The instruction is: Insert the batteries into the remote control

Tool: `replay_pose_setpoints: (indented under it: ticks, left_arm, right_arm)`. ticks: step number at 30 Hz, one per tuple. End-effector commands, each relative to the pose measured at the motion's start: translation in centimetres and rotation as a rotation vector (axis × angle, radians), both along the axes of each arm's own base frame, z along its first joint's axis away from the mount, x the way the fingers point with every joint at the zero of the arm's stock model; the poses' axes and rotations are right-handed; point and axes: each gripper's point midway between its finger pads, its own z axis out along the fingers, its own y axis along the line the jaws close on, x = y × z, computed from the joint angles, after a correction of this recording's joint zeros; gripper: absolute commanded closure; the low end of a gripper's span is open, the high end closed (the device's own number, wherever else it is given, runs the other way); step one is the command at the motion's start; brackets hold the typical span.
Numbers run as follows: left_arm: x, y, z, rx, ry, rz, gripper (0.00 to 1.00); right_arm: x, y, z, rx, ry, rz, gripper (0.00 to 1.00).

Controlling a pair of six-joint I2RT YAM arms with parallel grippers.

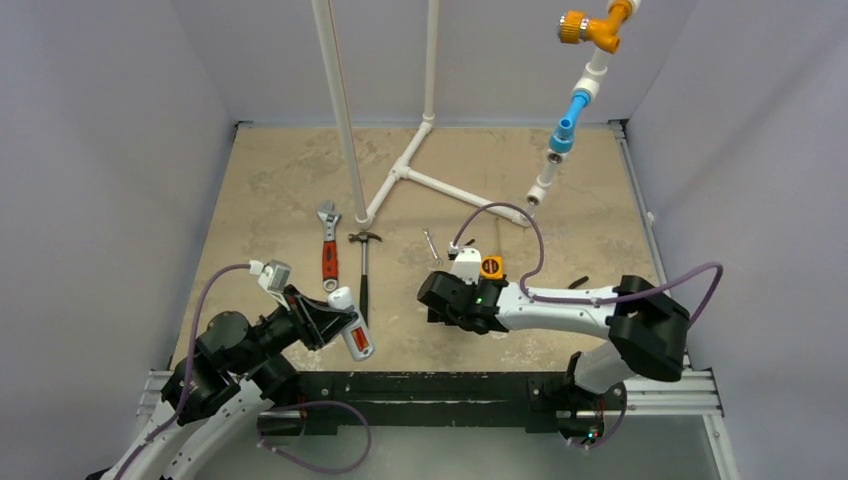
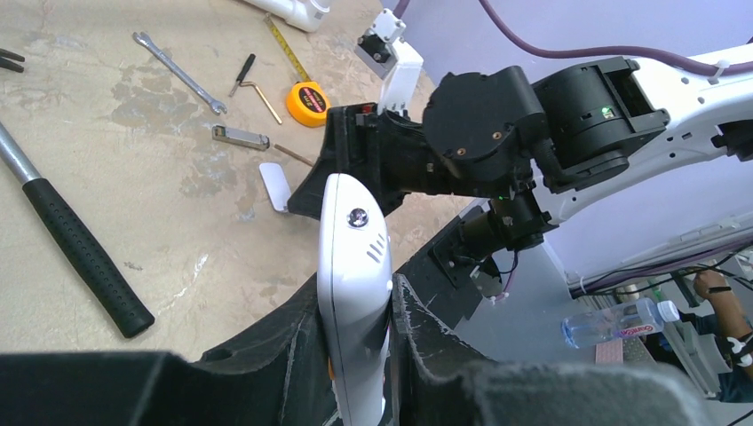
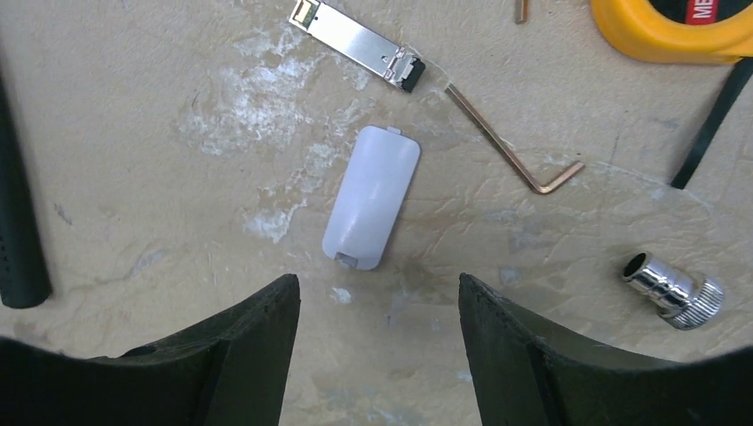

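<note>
My left gripper [image 1: 335,325] [image 2: 355,297] is shut on the remote control [image 1: 352,325] [image 2: 355,257], a slim white handset held edge-on above the table's near left. A small orange spot [image 2: 330,368] shows on the remote's edge between the fingers; I cannot tell what it is. No loose batteries are in view. My right gripper [image 1: 435,300] [image 3: 377,282] stands open just above the table with nothing between its fingers. A white lid [image 3: 371,197] [image 2: 275,185] lies flat on the table just ahead of it.
Around the lid lie a metal module [image 3: 355,40], a bent hex key [image 3: 515,146], a knurled metal fitting [image 3: 675,288] and an orange tape measure [image 1: 490,266]. A hammer [image 1: 363,270] and red-handled wrench [image 1: 327,250] lie mid-table. White pipework [image 1: 400,170] stands behind.
</note>
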Motion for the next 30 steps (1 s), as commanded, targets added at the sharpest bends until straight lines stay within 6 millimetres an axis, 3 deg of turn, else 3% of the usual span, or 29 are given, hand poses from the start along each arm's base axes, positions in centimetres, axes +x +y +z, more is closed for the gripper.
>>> replay_pose_setpoints:
  ticks: [1,11,30]
  left_arm:
    - [-0.2,-0.2,1.9,-0.045,-0.047,-0.018,1.00]
    - [-0.3,0.2,1.6,-0.043,-0.049,-0.005,1.00]
    - [-0.2,0.3,1.4,-0.030,-0.047,0.003,1.00]
  right_arm:
    - [1.6,1.6,1.1,0.049,-0.053,-0.129,0.37]
    - [2.0,1.8,-0.5,-0.084,-0.027,-0.156,0.49]
    - [1.3,-0.7,-2.2,-0.239,-0.009,-0.139,0.69]
